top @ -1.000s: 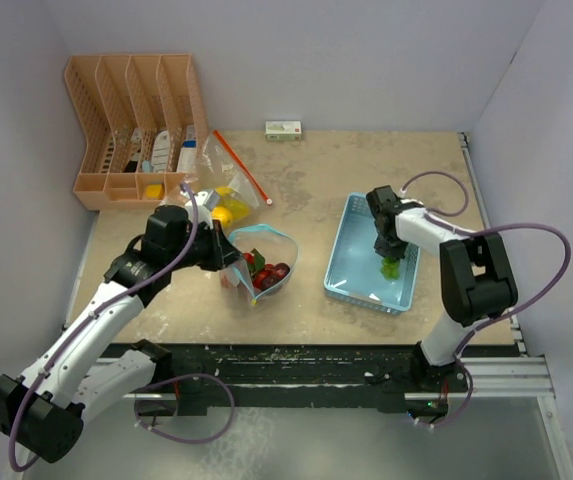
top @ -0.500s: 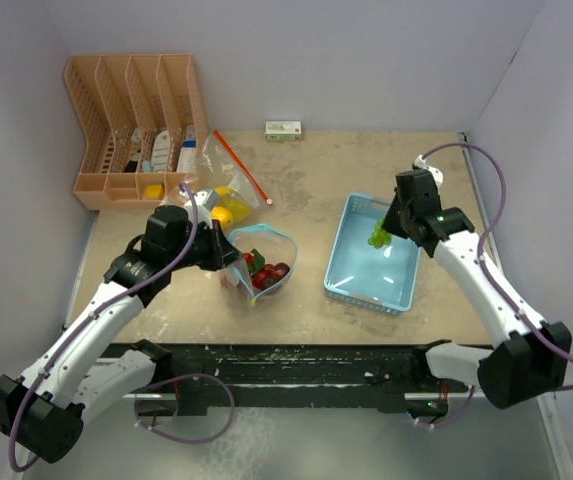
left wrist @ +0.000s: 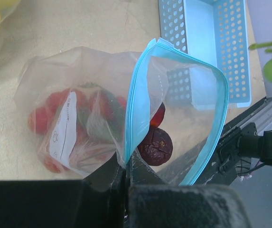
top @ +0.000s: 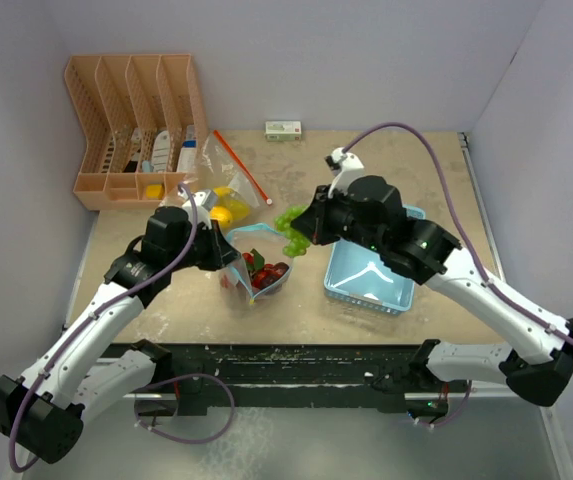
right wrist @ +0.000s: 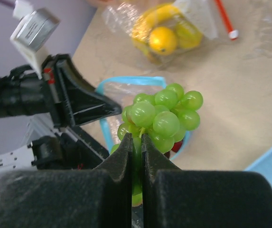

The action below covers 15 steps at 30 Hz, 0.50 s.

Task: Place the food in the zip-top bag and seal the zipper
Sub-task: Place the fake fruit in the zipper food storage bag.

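Right wrist: my right claw [right wrist: 136, 142] clamps the green grapes [right wrist: 162, 116], zip-top bag [right wrist: 121, 91] mouth just ahead, below; left claw [left wrist: 126, 167] pinches its rim open.

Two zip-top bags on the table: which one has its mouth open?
The blue-zippered bag, pinched at its rim by the left end effector, mouth gaping, red fruit inside. The red-zippered bag with yellow fruit lies flat, untouched.

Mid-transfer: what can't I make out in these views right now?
- Basket: top view, partly under the right arm; left wrist view crops it.
- Bag contents: left wrist, smeared by crumpled plastic.
- Grapes stem: right wrist, buried between right end effector fingers.
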Each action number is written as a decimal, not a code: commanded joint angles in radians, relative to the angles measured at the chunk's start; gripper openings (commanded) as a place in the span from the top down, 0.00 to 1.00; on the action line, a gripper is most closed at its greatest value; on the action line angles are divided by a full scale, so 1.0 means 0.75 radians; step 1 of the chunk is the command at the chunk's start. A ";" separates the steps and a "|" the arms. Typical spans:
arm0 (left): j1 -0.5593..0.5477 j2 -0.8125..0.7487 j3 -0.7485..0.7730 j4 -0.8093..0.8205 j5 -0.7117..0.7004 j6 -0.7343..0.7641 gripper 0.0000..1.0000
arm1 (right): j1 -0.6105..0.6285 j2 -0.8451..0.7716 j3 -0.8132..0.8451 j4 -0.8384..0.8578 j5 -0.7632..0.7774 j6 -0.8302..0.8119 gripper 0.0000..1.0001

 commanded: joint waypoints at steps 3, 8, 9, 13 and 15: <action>0.005 -0.047 -0.023 0.021 -0.022 -0.027 1.00 | 0.176 0.077 0.018 0.176 -0.061 -0.060 1.00; 0.005 -0.047 -0.017 0.016 -0.022 -0.029 1.00 | 0.186 0.104 -0.004 0.202 -0.109 -0.049 1.00; 0.005 -0.048 -0.018 0.018 -0.022 -0.032 1.00 | 0.187 0.120 -0.002 0.199 -0.106 -0.049 1.00; 0.005 -0.051 -0.018 0.019 -0.020 -0.037 1.00 | 0.187 0.208 0.030 0.146 -0.061 -0.070 0.97; 0.005 -0.055 -0.016 0.017 -0.020 -0.037 1.00 | 0.187 0.247 0.041 0.130 -0.066 -0.084 0.87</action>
